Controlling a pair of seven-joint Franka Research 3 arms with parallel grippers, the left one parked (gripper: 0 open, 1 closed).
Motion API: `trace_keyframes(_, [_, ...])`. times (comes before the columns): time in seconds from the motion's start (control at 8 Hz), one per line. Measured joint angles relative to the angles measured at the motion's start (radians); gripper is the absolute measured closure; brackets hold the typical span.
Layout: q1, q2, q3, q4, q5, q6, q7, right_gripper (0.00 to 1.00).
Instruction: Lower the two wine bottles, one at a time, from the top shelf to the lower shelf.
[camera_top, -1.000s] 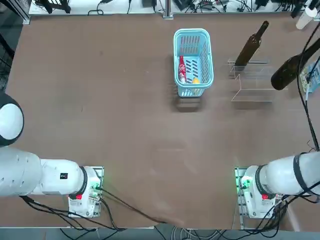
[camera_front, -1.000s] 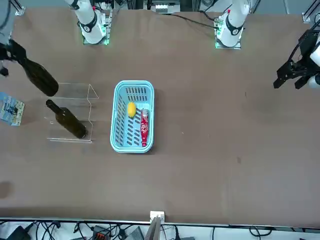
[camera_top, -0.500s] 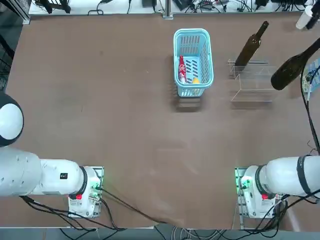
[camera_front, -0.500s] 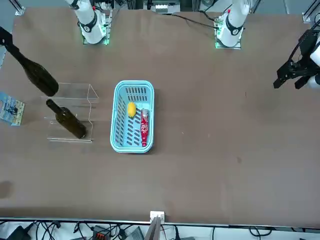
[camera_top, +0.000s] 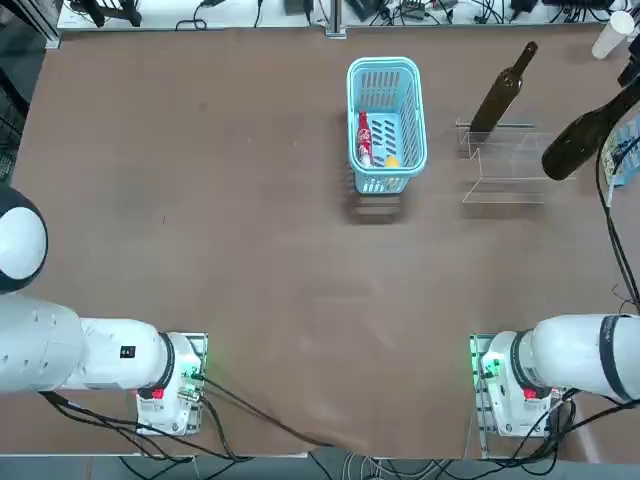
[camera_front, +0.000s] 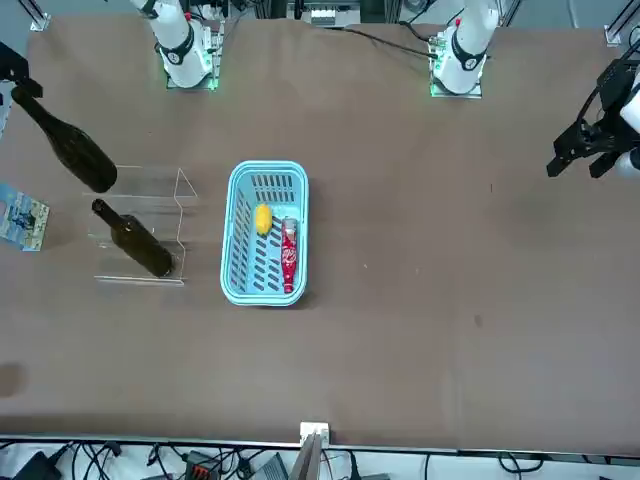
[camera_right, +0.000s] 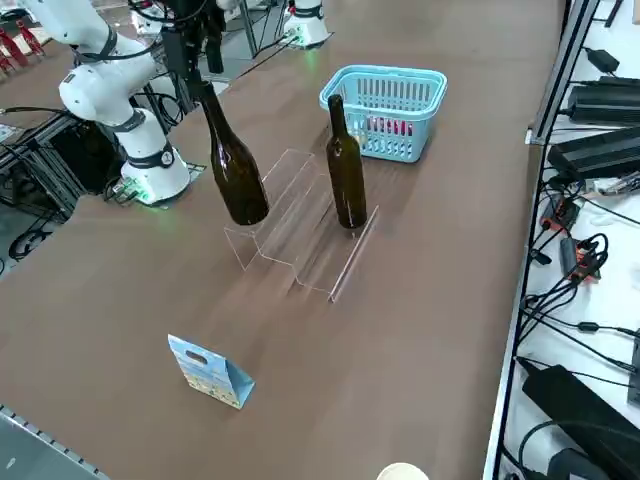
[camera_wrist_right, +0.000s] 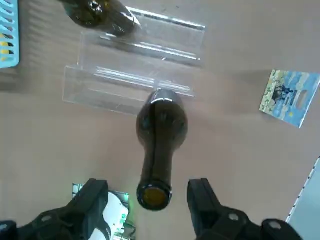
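Note:
One wine bottle (camera_right: 235, 170) (camera_top: 575, 140) (camera_wrist_right: 161, 125), dark olive-brown, stands upright at the end of the clear stand's top shelf (camera_right: 270, 190) (camera_wrist_right: 125, 75). My right gripper (camera_wrist_right: 149, 187) (camera_right: 195, 75) (camera_front: 15, 85) is at the top of its neck, open, with one finger on each side of the mouth and a gap to the glass. The other wine bottle (camera_right: 346, 170) (camera_top: 498, 98) (camera_front: 135, 240) stands on the lower shelf (camera_right: 335, 255) (camera_wrist_right: 165, 22), at the end nearest the basket.
A light-blue basket (camera_top: 386, 120) (camera_right: 385, 95) beside the stand holds a small red bottle (camera_top: 364, 138) and a yellow item (camera_top: 392, 160). A small blue printed bag (camera_right: 210, 372) (camera_front: 20, 215) stands on the table past the stand's outer end.
My right gripper has moved across and a little down to the top of the bottle's neck. Both bottles stand where they were.

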Motion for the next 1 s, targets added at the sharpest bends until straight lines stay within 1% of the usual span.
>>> trace_keyframes(0.25, [0.000, -0.023, 0.000, -0.037, -0.009, 0.011, 0.000, 0.06])
trace_keyframes(0.38, [0.000, -0.026, -0.001, -0.046, -0.011, 0.017, 0.000, 0.12])
trace_keyframes(1.0, [0.000, -0.026, -0.001, -0.068, -0.022, 0.063, 0.000, 0.21])
